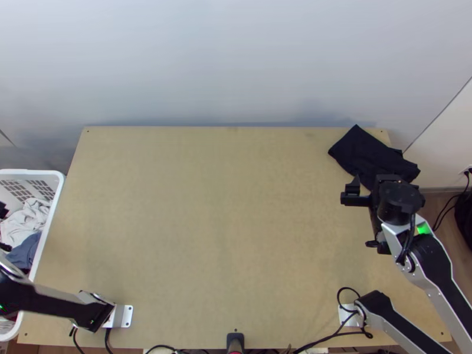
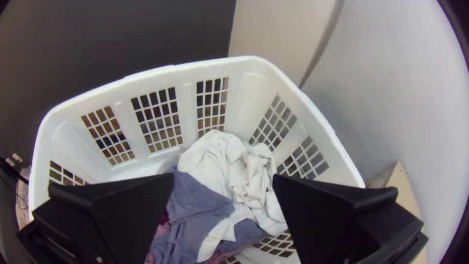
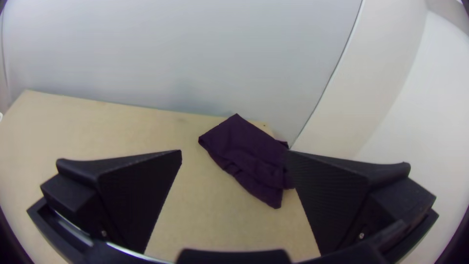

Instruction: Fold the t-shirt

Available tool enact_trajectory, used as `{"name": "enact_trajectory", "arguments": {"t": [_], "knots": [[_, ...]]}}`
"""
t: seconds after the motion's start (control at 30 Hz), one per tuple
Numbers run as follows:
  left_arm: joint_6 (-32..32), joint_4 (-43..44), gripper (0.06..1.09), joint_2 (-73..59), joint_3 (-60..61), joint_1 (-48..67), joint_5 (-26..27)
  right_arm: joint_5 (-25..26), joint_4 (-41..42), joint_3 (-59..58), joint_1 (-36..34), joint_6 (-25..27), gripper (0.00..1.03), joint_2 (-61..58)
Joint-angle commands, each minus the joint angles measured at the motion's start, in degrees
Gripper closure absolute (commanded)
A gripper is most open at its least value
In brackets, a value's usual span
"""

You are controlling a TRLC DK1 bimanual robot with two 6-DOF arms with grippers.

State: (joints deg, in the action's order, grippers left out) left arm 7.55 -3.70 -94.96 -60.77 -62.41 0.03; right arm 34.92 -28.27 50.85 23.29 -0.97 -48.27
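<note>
dark t-shirt (image 1: 367, 154), compactly folded at the table's (image 1: 218, 206) far right corner, presumably set aside as finished; right gripper (image 3: 235, 159) near it, fingers apart; left gripper (image 2: 223, 178), likewise spread, above the laundry basket (image 2: 251, 61), probably for its garments (image 2: 210, 156).

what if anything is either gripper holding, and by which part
Nothing. The left gripper is open over the basket; the right gripper is open, with the dark cloth lying on the table.

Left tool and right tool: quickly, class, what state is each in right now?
Left tool: open, holding nothing, over the white basket.
Right tool: open, holding nothing, near the dark cloth.
</note>
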Motion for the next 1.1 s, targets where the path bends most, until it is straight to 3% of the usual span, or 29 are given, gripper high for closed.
{"name": "enact_trajectory", "arguments": {"t": [0.0,0.4,0.9,1.07], "knots": [[4.0,-1.1,0.11,-17.5,-9.4,-3.0,0.1,0.0,-1.5,0.0,0.1,-0.6,0.04,-1.1],[7.4,-4.5,0.11,-37.6,-21.3,-2.9,-2.7,0.0,-2.2,-0.6,0.1,-0.6,0.04,-3.0],[6.4,-7.8,0.11,-44.3,-22.6,-3.3,-4.1,0.1,-0.9,-1.6,0.0,0.2,0.04,-4.8],[7.0,-7.7,0.31,-44.5,-22.1,-3.3,-4.8,0.1,-1.4,-2.3,0.1,0.2,0.04,-4.5]]}}
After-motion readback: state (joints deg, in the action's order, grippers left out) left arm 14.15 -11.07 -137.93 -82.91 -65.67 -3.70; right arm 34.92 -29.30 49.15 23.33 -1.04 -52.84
